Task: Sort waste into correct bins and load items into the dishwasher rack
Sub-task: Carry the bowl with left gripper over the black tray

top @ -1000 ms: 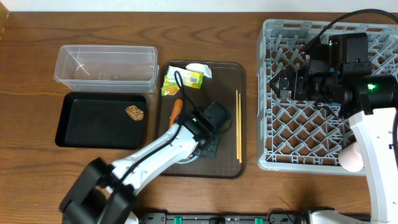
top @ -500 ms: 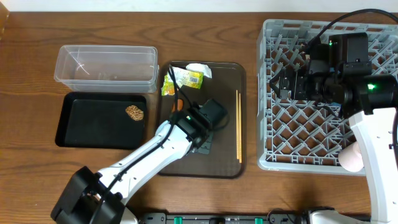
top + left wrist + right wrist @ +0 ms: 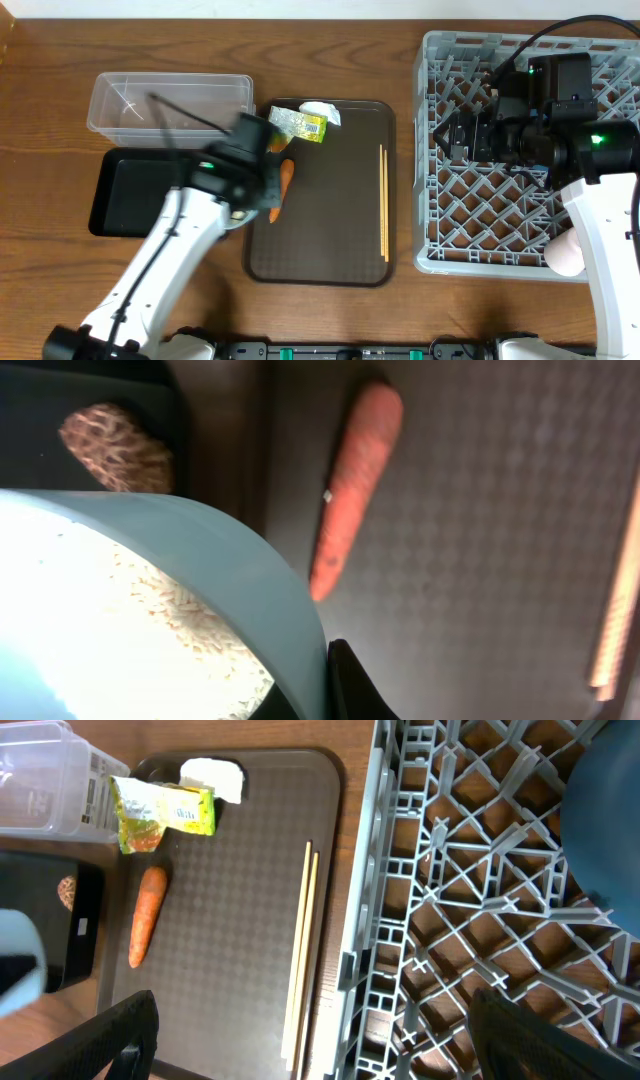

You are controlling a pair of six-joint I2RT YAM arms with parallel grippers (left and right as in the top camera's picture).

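Note:
My left gripper [image 3: 262, 165] is shut on the rim of the white-and-light-blue bowl [image 3: 150, 590]. It holds the bowl tilted over the seam between the black tray [image 3: 130, 195] and the brown serving tray [image 3: 330, 240]. White rice grains [image 3: 180, 620] cling inside the bowl. The brown food lump [image 3: 113, 448] lies in the black tray. The carrot piece [image 3: 282, 188] lies on the serving tray, close beside the gripper. The wrapper [image 3: 298, 125], crumpled paper [image 3: 322, 110] and chopsticks [image 3: 383, 200] also lie there. My right gripper [image 3: 452, 135] hangs open and empty over the grey rack [image 3: 500, 262]. The dark blue dish [image 3: 610, 820] sits in the rack.
The clear tub [image 3: 170, 105] stands behind the black tray and looks empty. A pale pink thing [image 3: 566, 255] shows at the rack's front right corner, partly behind my right arm. The blue cup is out of view.
My left arm has carried the bowl from the front of the serving tray to the left, toward the black tray, uncovering the carrot. The right arm has not moved.

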